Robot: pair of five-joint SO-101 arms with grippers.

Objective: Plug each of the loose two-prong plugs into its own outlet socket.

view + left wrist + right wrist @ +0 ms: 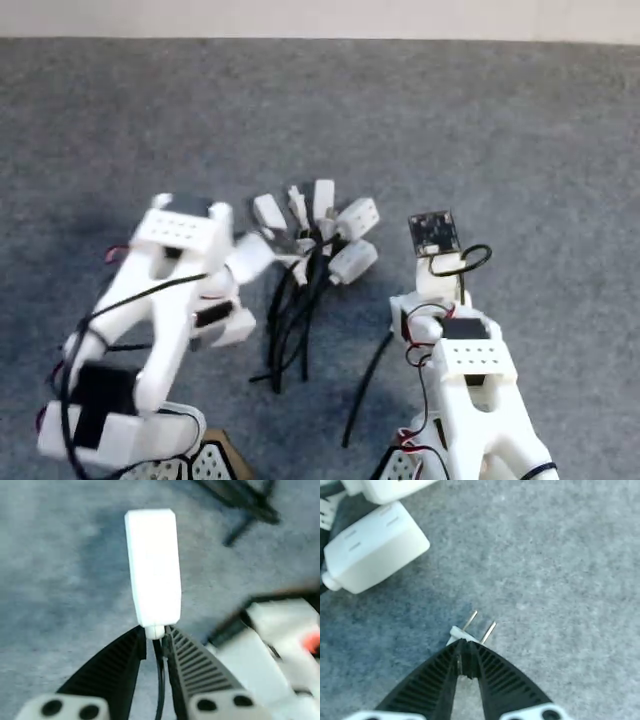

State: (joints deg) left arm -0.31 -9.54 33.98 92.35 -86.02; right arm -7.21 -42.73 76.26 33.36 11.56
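Pairing is the step in hand: each arm has one half of a connection. The left tool is clamped on the narrow neck of a white socket block, just where its black cord comes out. The block points away from the wrist and seems lifted off the grey counter, judging by the shadow beneath it. The right tool is closed tight on the white body of a two-prong plug. Its metal prongs stick out bare past the fingertips, over the counter. Near them, but apart, lies a second socket block, part of the heap of sockets and plugs that sits between the two arms in the high view, black cords trailing from it.

Grasping looks done; insertion has not begun, since the prongs touch nothing. The next move calls for bringing the prongs to a slotted face, and I cannot tell which face of the held block carries the slots. The prongs must sit square to the slots, and the push must run straight along them while the left tool braces the block. Held only by its neck, that block may pivot under the push. The one lying loose would likely slide.
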